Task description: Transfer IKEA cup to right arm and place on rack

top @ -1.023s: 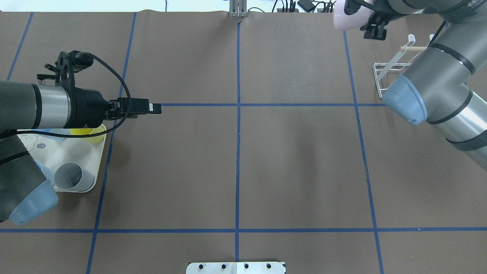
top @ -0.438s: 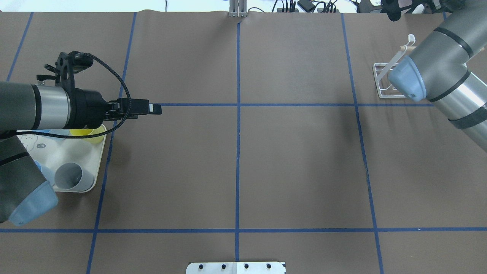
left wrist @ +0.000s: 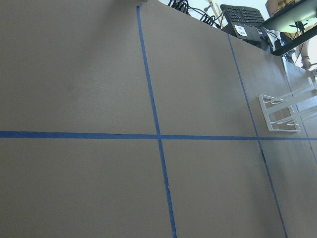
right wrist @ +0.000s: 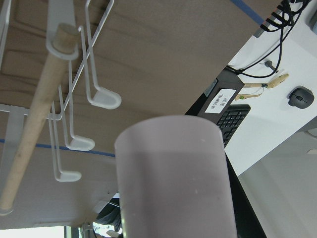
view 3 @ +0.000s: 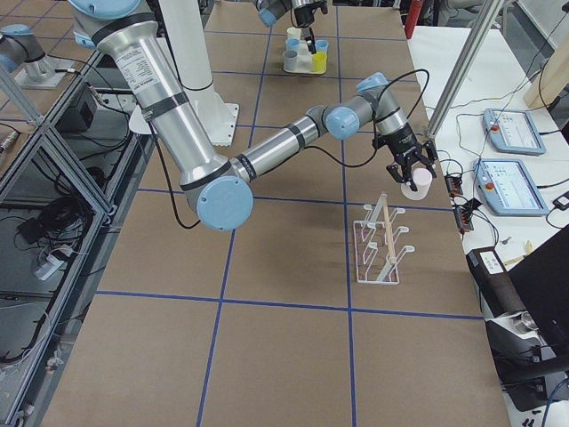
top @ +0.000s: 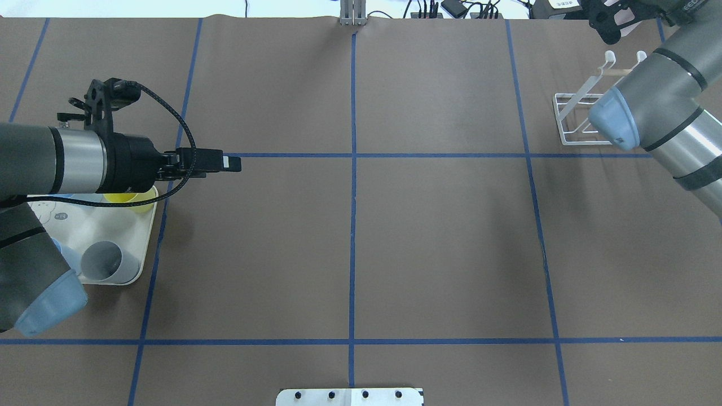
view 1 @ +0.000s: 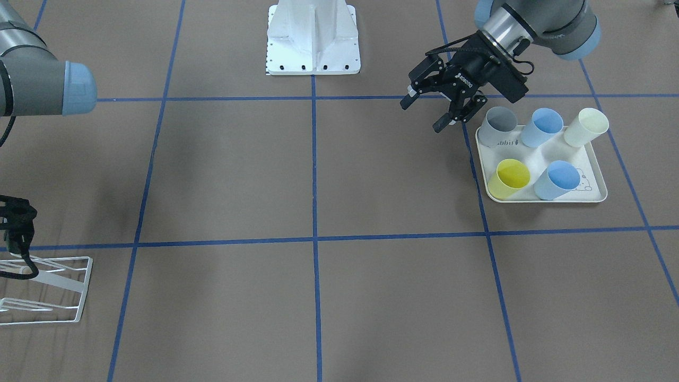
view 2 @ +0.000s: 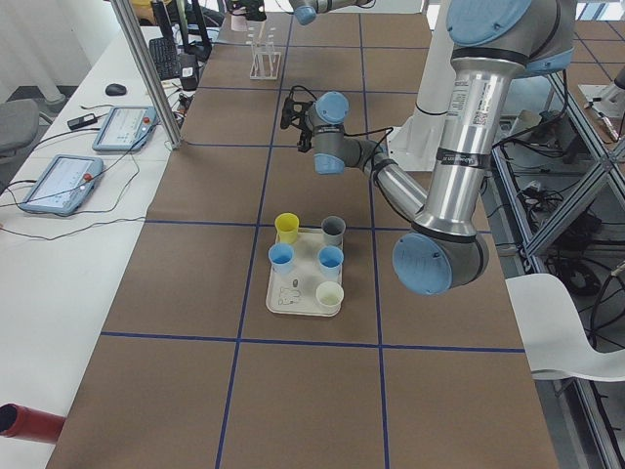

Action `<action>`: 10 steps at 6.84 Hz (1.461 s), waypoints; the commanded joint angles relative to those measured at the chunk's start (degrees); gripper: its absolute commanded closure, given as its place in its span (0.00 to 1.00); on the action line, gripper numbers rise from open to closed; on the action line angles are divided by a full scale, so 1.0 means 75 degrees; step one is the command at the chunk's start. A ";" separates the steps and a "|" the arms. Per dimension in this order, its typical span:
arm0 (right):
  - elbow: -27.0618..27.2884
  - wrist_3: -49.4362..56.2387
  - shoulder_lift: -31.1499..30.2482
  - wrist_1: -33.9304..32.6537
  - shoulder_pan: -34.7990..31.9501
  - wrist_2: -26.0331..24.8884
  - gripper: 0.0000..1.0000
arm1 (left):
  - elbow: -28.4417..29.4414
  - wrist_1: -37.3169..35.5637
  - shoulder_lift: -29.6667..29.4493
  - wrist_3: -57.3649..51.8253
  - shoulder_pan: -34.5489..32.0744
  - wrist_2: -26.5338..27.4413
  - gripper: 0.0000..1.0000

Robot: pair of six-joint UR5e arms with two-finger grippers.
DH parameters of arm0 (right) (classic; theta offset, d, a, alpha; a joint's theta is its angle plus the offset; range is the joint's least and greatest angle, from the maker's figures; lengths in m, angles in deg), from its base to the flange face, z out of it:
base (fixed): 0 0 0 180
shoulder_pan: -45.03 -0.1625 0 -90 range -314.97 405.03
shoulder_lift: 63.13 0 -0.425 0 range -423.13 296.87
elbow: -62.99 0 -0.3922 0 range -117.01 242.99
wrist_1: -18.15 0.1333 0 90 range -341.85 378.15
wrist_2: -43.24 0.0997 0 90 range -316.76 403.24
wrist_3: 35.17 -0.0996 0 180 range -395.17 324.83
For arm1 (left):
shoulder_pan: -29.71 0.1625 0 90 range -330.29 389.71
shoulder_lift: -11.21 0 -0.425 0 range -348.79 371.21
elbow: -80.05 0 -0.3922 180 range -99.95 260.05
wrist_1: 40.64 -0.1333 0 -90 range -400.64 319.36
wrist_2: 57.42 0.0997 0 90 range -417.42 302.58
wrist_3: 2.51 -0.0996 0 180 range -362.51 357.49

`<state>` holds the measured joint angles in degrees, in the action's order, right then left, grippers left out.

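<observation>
Right wrist-mounted view: right end effector (view 3: 412, 171) pinches a pink cup (right wrist: 173, 178) beside the rack (right wrist: 40, 106); left end effector (view 1: 420, 116) is spread.

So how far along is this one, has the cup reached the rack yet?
Handover looks done: the left gripper is open and empty beside the tray, and the right gripper holds the pale cup. In hand: the cup hangs close to the prongs of the rack, not on one. Left: seat it on a prong and let go.
</observation>
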<state>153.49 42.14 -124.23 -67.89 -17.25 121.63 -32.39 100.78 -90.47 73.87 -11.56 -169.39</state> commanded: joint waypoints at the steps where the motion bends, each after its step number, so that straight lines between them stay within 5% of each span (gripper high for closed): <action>1: -0.0393 -0.0077 -0.0126 0.0456 0.0042 -0.0138 1.00 | 0.0016 0.0000 -0.0001 0.0000 0.0007 0.0000 0.00; 10: -0.0511 -0.0241 -0.0349 0.0457 0.0698 -0.0854 1.00 | 0.0004 0.0000 -0.0001 0.0024 0.0007 0.0012 0.00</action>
<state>149.65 40.42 -126.48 -64.46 -12.57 115.69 -32.36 100.78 -90.48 73.97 -11.51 -169.37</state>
